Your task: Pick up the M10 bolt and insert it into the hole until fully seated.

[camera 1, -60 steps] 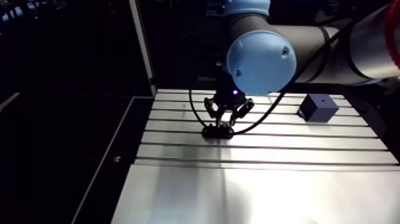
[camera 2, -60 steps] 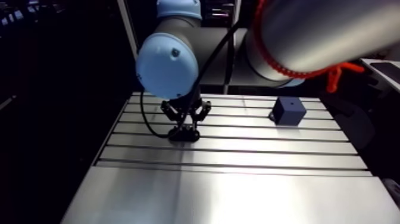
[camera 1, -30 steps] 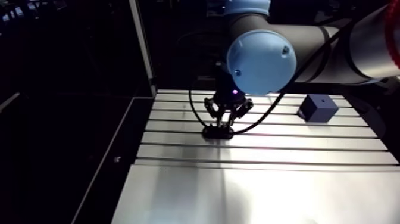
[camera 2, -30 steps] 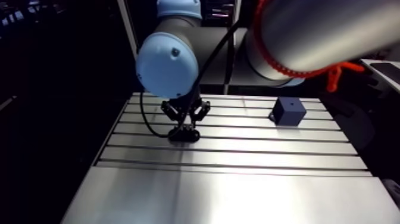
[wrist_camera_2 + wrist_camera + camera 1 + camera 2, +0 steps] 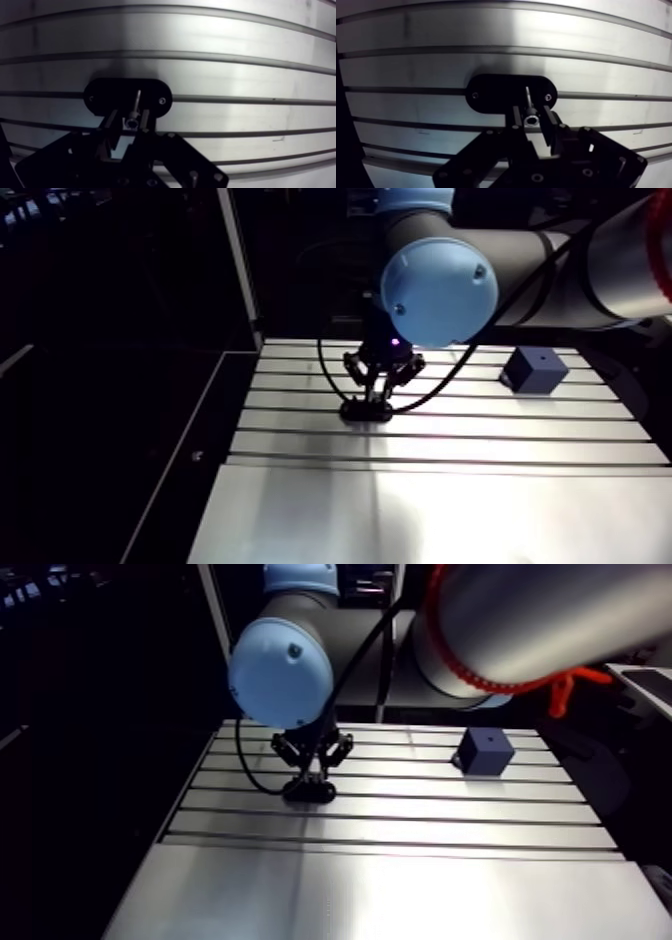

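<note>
We're looking down the wrist view and here is the pincer [image 5: 532,120], set narrow, its two fingers [image 5: 517,120] drawn in on either side of the M10 bolt [image 5: 529,106]. We don't read that as a grip yet: the pads stand just clear of the bolt's head, which faces up at us between the fingertips. The thin shank runs away from the head and down onto the black oval plate [image 5: 496,92] just ahead of the fingers.

The plate lies flat on the bench [image 5: 440,508], straddling one of the long slots [image 5: 616,95], with a small screw [image 5: 474,95] at each of its rounded ends.

Over to the arm view, and we see the wrist coming straight down with the pincer planted right over that plate [image 5: 366,410], in the far half of the bench and left of its middle.

Well apart from all this, near the far right corner of the bench, sits a blue block [image 5: 535,369], alone and untouched.
</note>
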You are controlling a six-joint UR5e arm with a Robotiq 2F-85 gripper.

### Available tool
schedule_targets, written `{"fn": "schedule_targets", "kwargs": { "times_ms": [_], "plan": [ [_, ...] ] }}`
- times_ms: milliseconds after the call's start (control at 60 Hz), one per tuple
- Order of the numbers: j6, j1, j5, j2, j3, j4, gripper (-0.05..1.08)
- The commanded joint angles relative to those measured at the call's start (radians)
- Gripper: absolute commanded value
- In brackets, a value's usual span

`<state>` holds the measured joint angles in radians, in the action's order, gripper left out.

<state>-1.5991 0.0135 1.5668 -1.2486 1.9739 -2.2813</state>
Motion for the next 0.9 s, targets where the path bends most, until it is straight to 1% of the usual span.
{"fn": "schedule_targets", "kwargs": {
  "times_ms": [17,517,717,817,900],
  "plan": [
    [0.0,-0.001,0.0,-0.001,0.0,0.001,0.66],
    [0.0,0.0,-0.003,0.001,0.003,0.002,0.69],
    [0.0,0.0,-0.003,0.0,0.001,0.004,0.72],
    [0.0,0.0,-0.001,-0.001,0.0,0.004,0.77],
    [0.0,-0.001,-0.001,-0.004,-0.002,0.005,0.78]
  ]
}}
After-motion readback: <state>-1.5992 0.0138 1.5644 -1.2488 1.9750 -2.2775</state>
